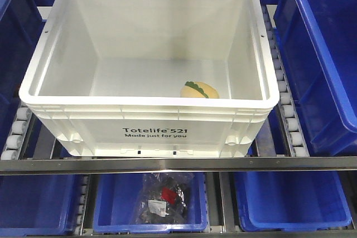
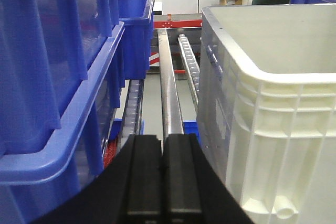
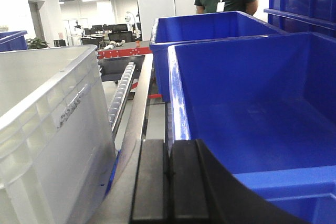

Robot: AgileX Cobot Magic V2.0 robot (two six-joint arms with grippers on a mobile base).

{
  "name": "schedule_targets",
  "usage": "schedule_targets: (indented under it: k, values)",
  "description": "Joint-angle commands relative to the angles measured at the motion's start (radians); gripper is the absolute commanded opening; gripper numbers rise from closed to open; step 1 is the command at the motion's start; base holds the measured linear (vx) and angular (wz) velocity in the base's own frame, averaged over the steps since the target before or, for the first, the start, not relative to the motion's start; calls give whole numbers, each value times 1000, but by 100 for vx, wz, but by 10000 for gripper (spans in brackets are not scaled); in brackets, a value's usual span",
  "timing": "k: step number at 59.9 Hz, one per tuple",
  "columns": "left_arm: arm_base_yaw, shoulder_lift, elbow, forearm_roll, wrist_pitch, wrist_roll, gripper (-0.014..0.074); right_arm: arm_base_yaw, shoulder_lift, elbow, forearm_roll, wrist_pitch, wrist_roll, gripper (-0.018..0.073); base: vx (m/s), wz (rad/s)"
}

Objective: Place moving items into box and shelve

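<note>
Sitting on the roller lane of the shelf, the white box is carrying a single yellow item with a green stripe on its floor near the front right corner, so the packing part looks done to me and the shelving part is what I am judging now. I am holding my left gripper with its pads pressed together on nothing, in front of the shelf, pointing toward the gap between the box's left wall and the blue bins stacked beside it. I am keeping my right gripper likewise closed and empty, in front of the shelf, pointing toward the gap between the box's right wall and a neighbouring blue bin. Holding both grippers back this way is keeping them clear of the box. Below the lane, a lower blue bin is holding a clear bag of dark parts, though I cannot make out what they are.
</note>
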Motion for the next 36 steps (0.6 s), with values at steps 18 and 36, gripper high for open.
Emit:
schedule_targets:
  k: [18,36]
  values:
    - [1,-13,27,1,-88,-12,-13,-5,-15,22,48,-75,-180,-16,0,0]
    - [1,-13,27,1,-88,-12,-13,7,-15,22,75,-78,-202,-16,0,0]
